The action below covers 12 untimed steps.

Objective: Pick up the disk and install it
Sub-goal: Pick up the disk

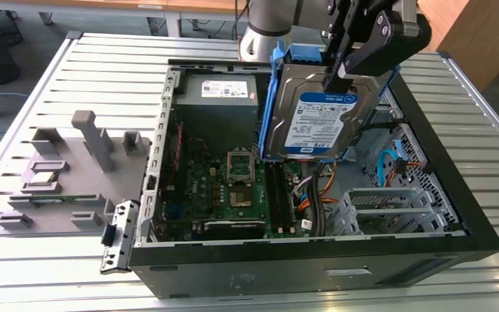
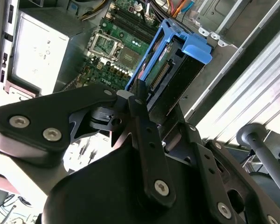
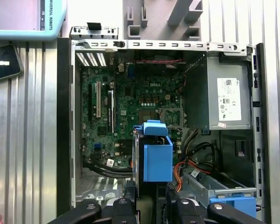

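The disk (image 1: 319, 123) is a silver drive with a white-and-blue label and blue rails. It hangs nearly upright, slightly tilted, above the open computer case (image 1: 319, 263), over the strip between the motherboard and the drive bays. My gripper (image 1: 337, 79) is shut on its upper edge. In the first wrist view the disk (image 3: 157, 158) appears end-on as a blue bracket between my fingers, with the gripper (image 3: 151, 201) closed on it. In the second wrist view the disk (image 2: 177, 70) extends from the gripper (image 2: 154, 107) toward the case interior.
Inside the case lie the motherboard (image 1: 232, 182), a grey power supply (image 1: 215, 97), loose cables (image 1: 314, 195) and a metal drive cage (image 1: 388, 208). A bare blue bracket (image 3: 234, 205) sits in that cage. A grey parts fixture (image 1: 67, 169) stands at the exterior view's left.
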{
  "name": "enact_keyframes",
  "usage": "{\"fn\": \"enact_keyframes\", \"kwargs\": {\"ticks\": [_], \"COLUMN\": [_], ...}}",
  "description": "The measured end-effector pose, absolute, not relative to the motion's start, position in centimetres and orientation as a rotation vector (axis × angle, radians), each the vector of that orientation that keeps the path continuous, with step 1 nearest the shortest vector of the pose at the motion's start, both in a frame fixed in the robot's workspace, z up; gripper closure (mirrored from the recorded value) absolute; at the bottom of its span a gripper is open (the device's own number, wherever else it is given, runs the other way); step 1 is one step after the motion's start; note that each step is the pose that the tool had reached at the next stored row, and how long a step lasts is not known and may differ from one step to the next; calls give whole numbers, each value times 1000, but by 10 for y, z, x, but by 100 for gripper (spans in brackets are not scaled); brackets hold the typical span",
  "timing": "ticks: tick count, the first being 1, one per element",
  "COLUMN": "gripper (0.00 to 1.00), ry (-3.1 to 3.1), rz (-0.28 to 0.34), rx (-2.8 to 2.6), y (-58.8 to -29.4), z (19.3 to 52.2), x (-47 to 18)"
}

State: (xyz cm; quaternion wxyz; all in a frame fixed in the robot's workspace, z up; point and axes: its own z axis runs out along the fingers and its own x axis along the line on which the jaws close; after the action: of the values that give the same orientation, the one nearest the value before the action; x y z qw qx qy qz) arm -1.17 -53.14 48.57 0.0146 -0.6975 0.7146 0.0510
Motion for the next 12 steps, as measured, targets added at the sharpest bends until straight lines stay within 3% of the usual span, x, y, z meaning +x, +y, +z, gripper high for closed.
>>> {"fn": "enact_keyframes", "kwargs": {"ticks": [12], "gripper": [65], "ry": [2232], "rz": [160], "rx": [-2164], "y": [-538], "z": [486], "x": [6]}}
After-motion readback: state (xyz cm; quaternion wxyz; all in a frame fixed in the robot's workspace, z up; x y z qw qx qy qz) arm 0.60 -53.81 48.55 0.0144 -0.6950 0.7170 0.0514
